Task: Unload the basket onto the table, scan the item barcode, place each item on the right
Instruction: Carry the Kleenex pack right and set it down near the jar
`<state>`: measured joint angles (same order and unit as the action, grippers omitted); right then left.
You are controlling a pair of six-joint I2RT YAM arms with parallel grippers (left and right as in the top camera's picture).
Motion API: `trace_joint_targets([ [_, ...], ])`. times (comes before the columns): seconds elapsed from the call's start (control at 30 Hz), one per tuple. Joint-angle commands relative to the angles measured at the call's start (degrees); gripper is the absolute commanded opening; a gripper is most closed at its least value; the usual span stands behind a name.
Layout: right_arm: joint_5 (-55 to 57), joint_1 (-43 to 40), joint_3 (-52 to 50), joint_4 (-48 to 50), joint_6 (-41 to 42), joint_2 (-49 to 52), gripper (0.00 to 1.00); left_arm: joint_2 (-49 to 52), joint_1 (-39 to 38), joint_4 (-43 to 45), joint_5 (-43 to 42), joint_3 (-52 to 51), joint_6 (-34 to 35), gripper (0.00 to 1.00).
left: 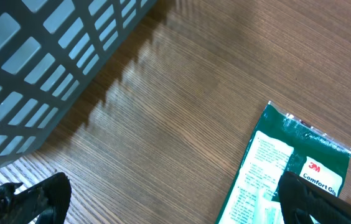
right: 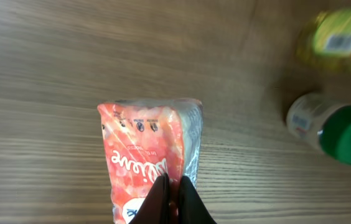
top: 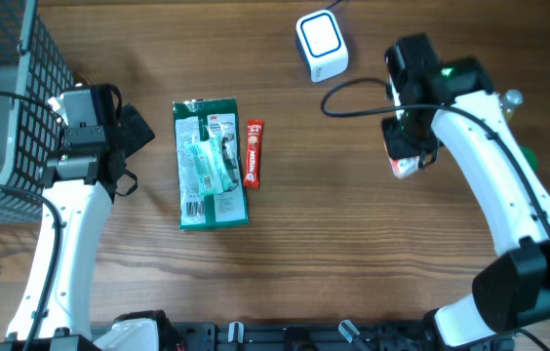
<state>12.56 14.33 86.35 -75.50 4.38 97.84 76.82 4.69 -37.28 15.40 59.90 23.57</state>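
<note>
Wood-grain surface point(top: 353, 224) is carrying nearly everything here. The right hand point(right: 173, 200) is pinching a pink-red plastic pouch point(right: 147, 149) by the end closest to its wrist camera, with the fingers pressed tight together on it. From overhead the pouch is sitting out on the right side, a bit below and to the right of the small white rounded-square scanner point(top: 321, 44), which is resting near the far edge. They're near each other but clearly apart. The pouch is lifted off the wood. Over on the other side, the left hand point(top: 134, 154) is spread wide open over bare wood, sitting between the grey plastic mesh basket point(top: 2, 88) and a flat green plastic package point(top: 212, 164) that's lying face up mid-surface. A thin red stick sachet point(top: 254, 153) is lying just beside that package's right edge. In the right wrist view, a bottle with a green cap point(right: 331, 127) and a blurry yellow-green bottle point(right: 340, 37) are showing off to the pouch's right.
</note>
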Motion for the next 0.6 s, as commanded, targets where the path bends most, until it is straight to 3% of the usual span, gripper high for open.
trace_joint_targets([
  [0.0,5.8,-1.6,-8.1,4.1,2.3,0.8,0.04,-0.3,0.3,0.0,0.7,0.5,-0.7,1.0],
  [0.13,9.6,-3.6,-15.5,10.6,3.8,0.8,0.04,-0.3,0.3,0.0,0.7,0.5,-0.7,1.0],
  [0.17,9.9,-4.6,-17.8,13.7,5.2,0.8,0.38,-0.3,0.3,0.0,0.7,0.5,-0.7,1.0],
  [0.2,9.9,-4.9,-18.2,14.8,5.2,0.8,0.64,-0.3,0.3,0.0,0.7,0.5,-0.7,1.0],
  [0.23,9.9,-5.0,-18.3,15.5,5.2,0.8,0.82,-0.3,0.3,0.0,0.7,0.5,-0.7,1.0],
  [0.3,9.9,-5.0,-18.2,16.8,5.7,0.8,0.96,-0.3,0.3,0.0,0.7,0.5,-0.7,1.0],
  [0.33,9.8,-5.0,-18.2,17.4,6.5,0.8,1.0,-0.3,0.3,0.0,0.7,0.5,-0.7,1.0],
  [0.43,7.9,-5.0,-18.2,18.5,6.7,0.8,1.0,-0.3,0.3,0.0,0.7,0.5,-0.7,1.0],
  [0.57,-7.1,-4.9,-18.2,21.8,9.1,0.8,1.0,-0.3,0.3,0.0,0.7,0.5,-0.7,1.0],
])
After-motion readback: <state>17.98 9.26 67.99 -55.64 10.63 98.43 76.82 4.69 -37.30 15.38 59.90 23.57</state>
